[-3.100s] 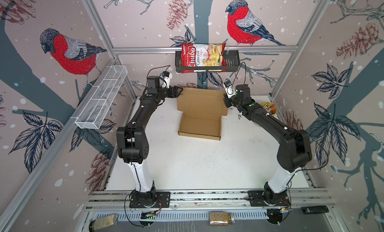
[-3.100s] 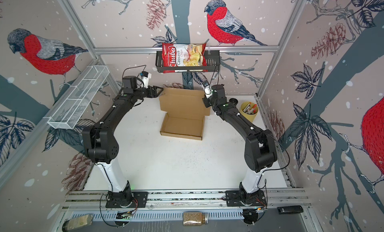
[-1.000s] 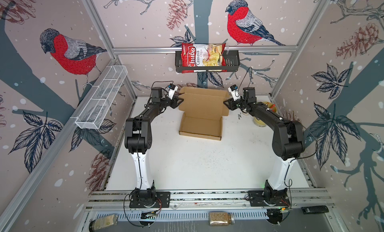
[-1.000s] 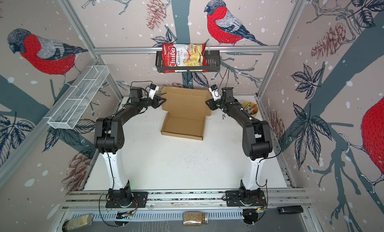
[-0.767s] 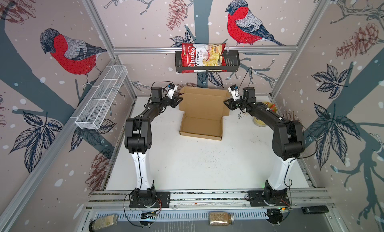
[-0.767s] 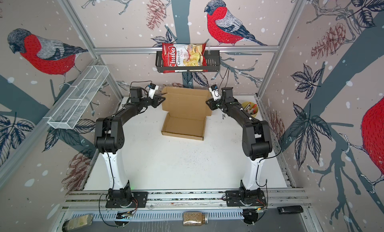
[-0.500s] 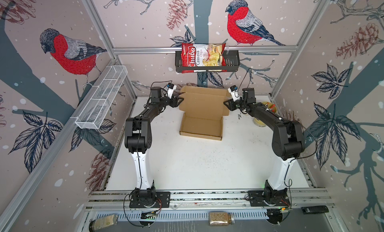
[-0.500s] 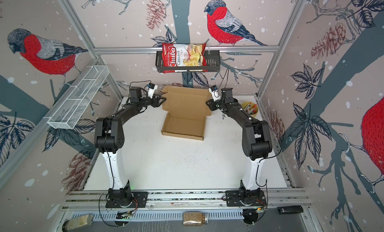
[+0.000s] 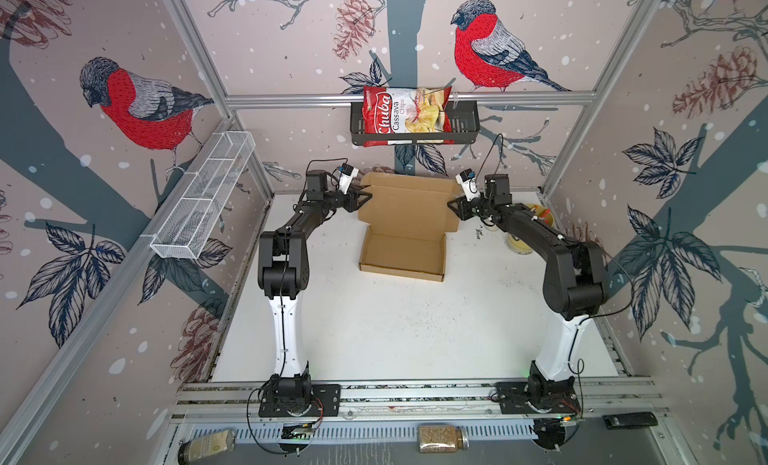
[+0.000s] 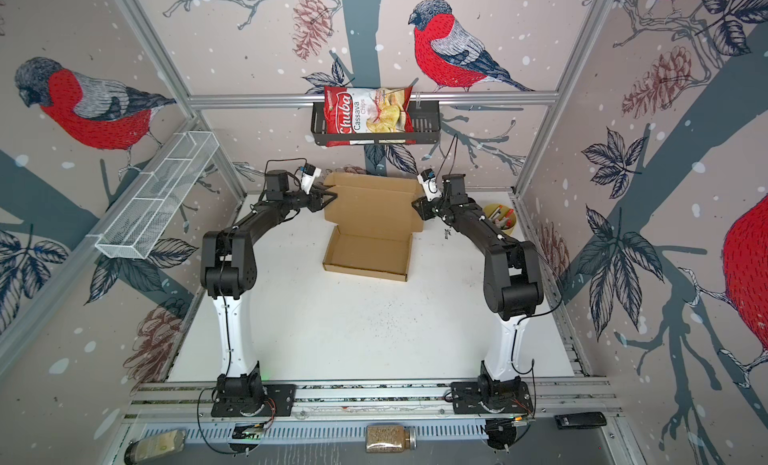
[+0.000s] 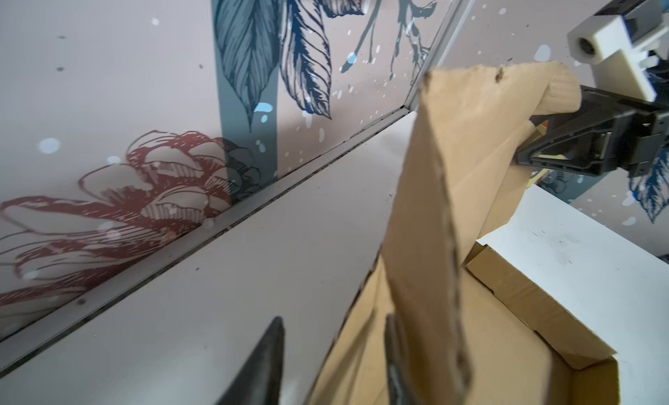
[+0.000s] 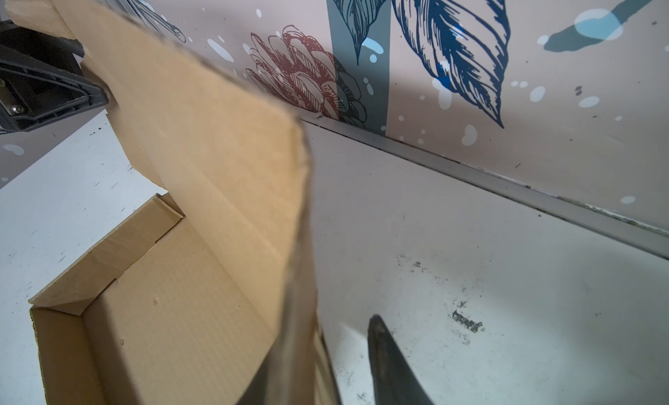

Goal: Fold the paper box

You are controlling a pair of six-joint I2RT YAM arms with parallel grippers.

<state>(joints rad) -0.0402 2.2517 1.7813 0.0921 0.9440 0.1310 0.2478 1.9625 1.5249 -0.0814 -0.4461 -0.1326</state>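
Centrally, paper box point(image 9: 409, 217) on far half of white table point(image 9: 395, 338), lid raised, tray open. Claws released: left gripper point(image 9: 365, 196) and right gripper point(image 9: 452, 204) flank lid edges, jaws apart. Around: wire basket point(image 9: 199, 209), black shelf point(image 9: 465, 128), yellow pen cup point(image 10: 500, 224) beside right arm. Bullfinch wallpaper. Shelf's bag point(image 9: 405, 115) reads "Chuba Cassava Chips".

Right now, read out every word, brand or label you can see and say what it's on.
"Chuba": red chip bag in the black basket.
"Cassava Chips": same bag.
Too blurred to read: anything on the jar and bottle at the front.
No print: cardboard box.
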